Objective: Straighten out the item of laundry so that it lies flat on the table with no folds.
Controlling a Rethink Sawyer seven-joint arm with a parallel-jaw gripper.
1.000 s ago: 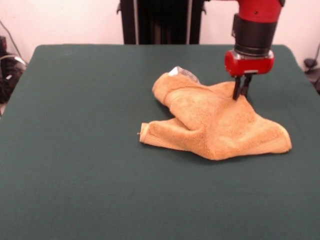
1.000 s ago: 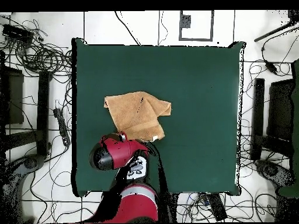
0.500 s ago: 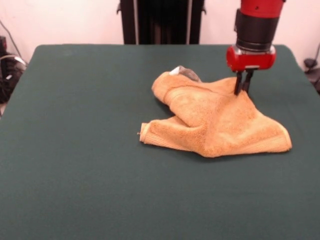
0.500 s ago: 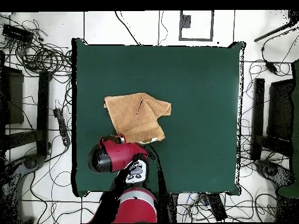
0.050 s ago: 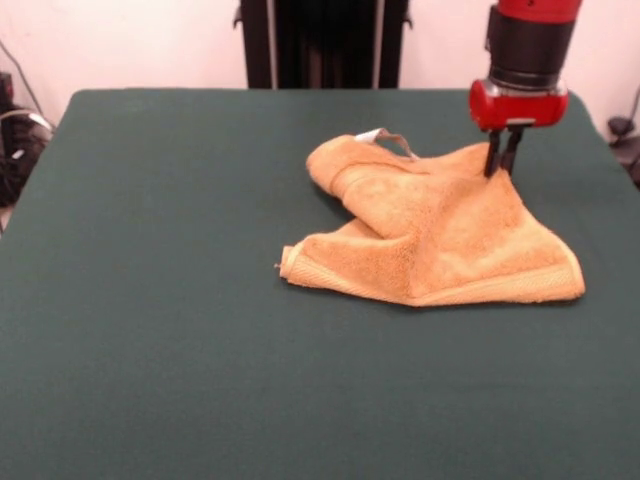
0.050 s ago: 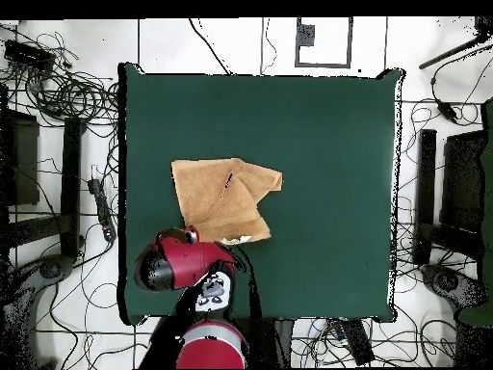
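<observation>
The item of laundry, an orange-tan terry towel, lies crumpled right of centre on the green table, with a fold rolled over its left part and a white tag at the far edge. My gripper is at the towel's far right corner, its narrow fingers shut on the cloth, which rises slightly to them. In the overhead view the towel sits left of the table's middle, and the red arm covers its edge nearest the base and hides the gripper.
Bare green cloth stretches wide to the left of and in front of the towel in the front view. The table's right edge is close to the gripper. Cables and dark stands lie on the floor around the table.
The gripper has moved toward the far right with the towel's corner, drawing that side out flatter. The rolled fold and tag have shifted a little with it.
</observation>
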